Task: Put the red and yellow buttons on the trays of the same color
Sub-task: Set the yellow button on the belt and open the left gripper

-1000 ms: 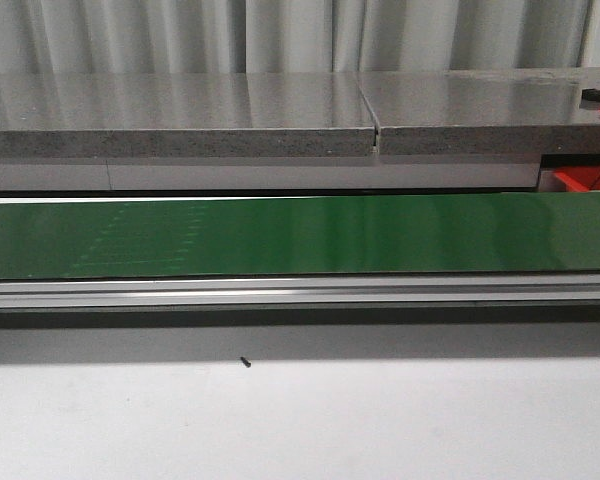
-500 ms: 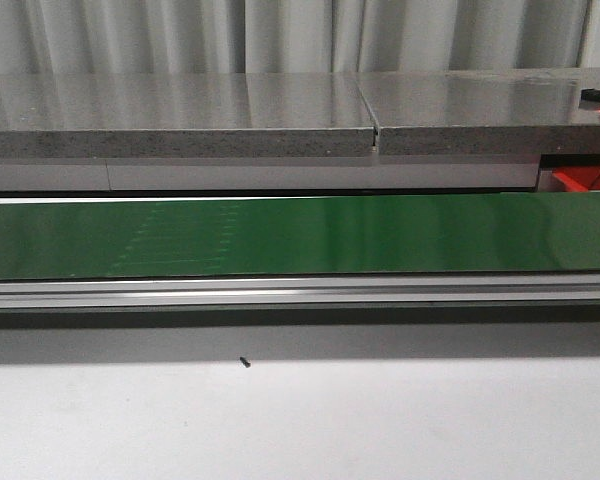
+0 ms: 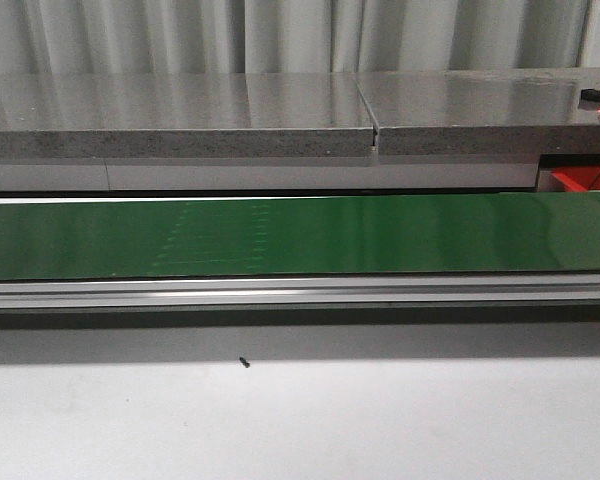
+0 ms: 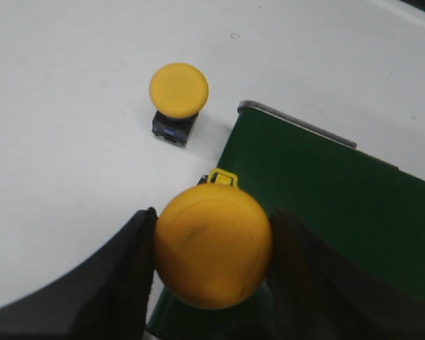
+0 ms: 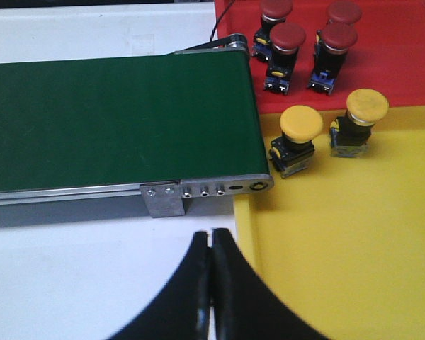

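In the left wrist view my left gripper is shut on a yellow button, held over the end of the green conveyor belt. A second yellow button stands on the white table beside the belt. In the right wrist view my right gripper is shut and empty, above the white table next to the yellow tray. Two yellow buttons stand on the yellow tray. Several red buttons stand on the red tray. Neither gripper shows in the front view.
The green belt runs across the front view on a metal frame. A grey stone counter lies behind it. A small dark screw lies on the white table. A red tray corner shows at the far right.
A faint pattern on the belt has shifted to the right in the front view. Nothing else has moved there.
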Tool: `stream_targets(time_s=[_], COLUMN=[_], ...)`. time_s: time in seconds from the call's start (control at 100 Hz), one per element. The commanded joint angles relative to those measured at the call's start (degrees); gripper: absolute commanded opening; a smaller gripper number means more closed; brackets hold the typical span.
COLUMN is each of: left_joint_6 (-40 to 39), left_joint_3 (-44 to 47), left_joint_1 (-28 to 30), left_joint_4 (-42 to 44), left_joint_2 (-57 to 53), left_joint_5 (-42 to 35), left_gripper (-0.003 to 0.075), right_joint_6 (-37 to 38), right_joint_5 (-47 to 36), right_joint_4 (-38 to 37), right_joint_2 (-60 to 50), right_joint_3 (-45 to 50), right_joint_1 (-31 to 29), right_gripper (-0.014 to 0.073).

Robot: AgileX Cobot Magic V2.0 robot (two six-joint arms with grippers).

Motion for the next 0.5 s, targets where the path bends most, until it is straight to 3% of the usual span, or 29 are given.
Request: stream_targets(time_s=[0.0,0.29,0.36,0.49], left_joint_6=[-0.1,-0.1,0.1,4.5], left_joint_3=[0.7,3.9,3.9,3.9], left_joint_1=[-1.3,-2.9,-2.9,-2.9], left_joint_4=[-1.5,-2.2,-3.1,-8.2], left_joint_2=[-3.0,-3.2,-3.2,-3.3], left_joint_5=[-4.4,-6.0,-6.0,-5.5], left_gripper=[0.0228,0.0253,0.0331,0.055], right_joint_6=[0.1,0.1,0.1,0.1], right_joint_5=[-3.6,-3.6,-3.6,-3.6], right_joint_4=[-0.7,-0.7,-0.7,-0.7], right_joint_2=[0.0,0.0,0.0,0.0], right_joint_3=[-1.5,-1.5,-1.5,-1.5], right_joint_1=[0.0,0.0,0.0,0.0], right_gripper=[-0.0092,-0.0092,-0.0092,-0.0092])
